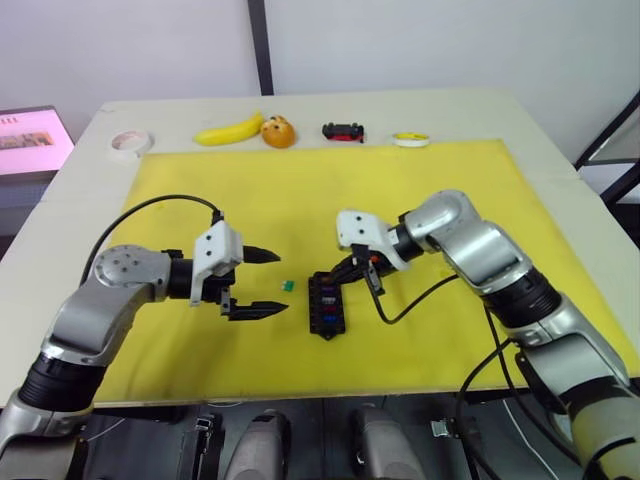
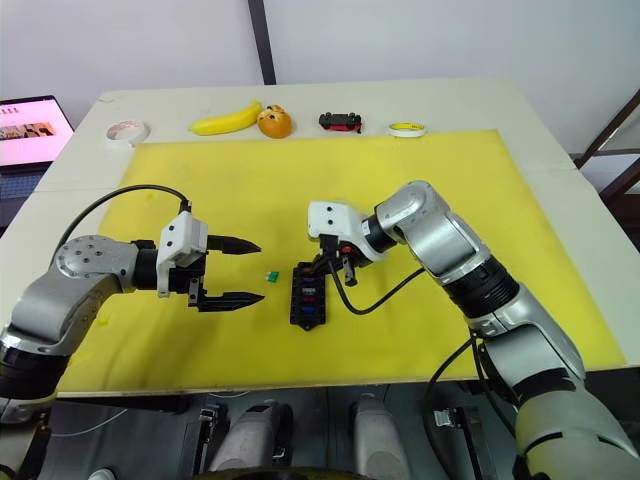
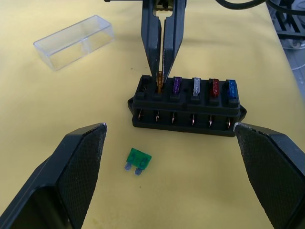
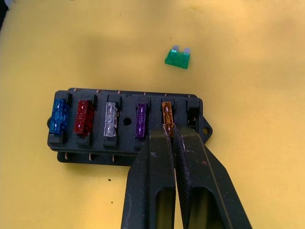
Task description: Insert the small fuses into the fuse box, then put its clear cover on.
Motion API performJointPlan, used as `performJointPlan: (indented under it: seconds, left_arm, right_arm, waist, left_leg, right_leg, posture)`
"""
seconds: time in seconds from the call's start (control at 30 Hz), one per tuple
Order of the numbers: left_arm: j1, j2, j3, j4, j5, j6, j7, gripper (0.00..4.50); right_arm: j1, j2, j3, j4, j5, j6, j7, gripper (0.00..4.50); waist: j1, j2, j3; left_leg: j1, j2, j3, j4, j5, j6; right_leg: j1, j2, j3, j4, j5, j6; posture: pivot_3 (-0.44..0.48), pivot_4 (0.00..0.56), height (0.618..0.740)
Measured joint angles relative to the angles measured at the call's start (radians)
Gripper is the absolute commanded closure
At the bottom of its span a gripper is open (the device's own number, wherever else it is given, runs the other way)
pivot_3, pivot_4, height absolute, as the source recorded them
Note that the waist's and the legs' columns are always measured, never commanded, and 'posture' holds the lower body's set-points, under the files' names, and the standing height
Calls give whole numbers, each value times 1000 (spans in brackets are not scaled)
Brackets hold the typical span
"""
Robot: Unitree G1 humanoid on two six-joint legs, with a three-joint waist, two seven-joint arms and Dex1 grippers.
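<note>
**Fuse box: five fuses seated, green fuse loose, cover off**

Fuse box (image 1: 325, 304) lies on the yellow mat (image 1: 300, 180), which covers most of the pale table (image 1: 560, 170). It sits between the two grippers, and everything below is placed relative to it.

Left gripper (image 1: 263, 283) hovers to the robot's left of the box, just above the mat. Its two black fingers are spread wide and hold nothing.

Green fuse (image 3: 138, 160) lies flat on the mat, loose, between the box and the left gripper, close to the box but apart from it.

One row of the box holds five fuses standing in their slots: blue fuse (image 4: 59, 116), red fuse (image 4: 84, 116), pale clear fuse (image 4: 111, 119), purple fuse (image 4: 141, 119) and amber fuse (image 4: 166, 112). The slot at the end next to the amber one stands vacant.

Right gripper (image 4: 171, 130) is over the box, its fingers closed almost together, with the tips pinching the top of the amber fuse, which stands in its slot.

Clear cover (image 3: 75, 41) lies on the mat beyond the box in the left wrist view, well apart from it.

Along the far table edge, past the mat, lie a tape roll (image 1: 130, 143), a banana (image 1: 228, 130), an orange round item (image 1: 278, 131), a black-and-red toy car (image 1: 343, 131) and a yellow roll (image 1: 411, 139).
</note>
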Motion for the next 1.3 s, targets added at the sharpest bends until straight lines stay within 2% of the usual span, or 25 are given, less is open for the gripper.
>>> performJointPlan:
  seconds: [0.53,0.83,1.3]
  left_arm:
    - [1,0,0,0,15,-5,-6,0]
    - [1,-2,0,0,17,-8,-8,0]
    - [1,-3,0,0,17,-8,-6,0]
  right_arm:
    - [-36,-15,-85,-148,153,206,-51,4486]
    - [-54,-20,-83,-145,222,300,-62,4486]
    - [-95,-40,50,-74,162,224,-49,4486]
  waist:
    - [0,0,0]
    - [-1,0,0]
    - [-1,0,0]
  left_leg:
    - [-1,0,0,0,0,0]
    - [-1,0,0,0,0,0]
    - [-1,0,0,0,0,0]
  right_leg:
    - [-1,0,0,0,0,0]
    - [-1,0,0,0,0,0]
    - [-1,0,0,0,0,0]
  posture:
    - [0,150,740]
    - [0,150,740]
    - [0,150,740]
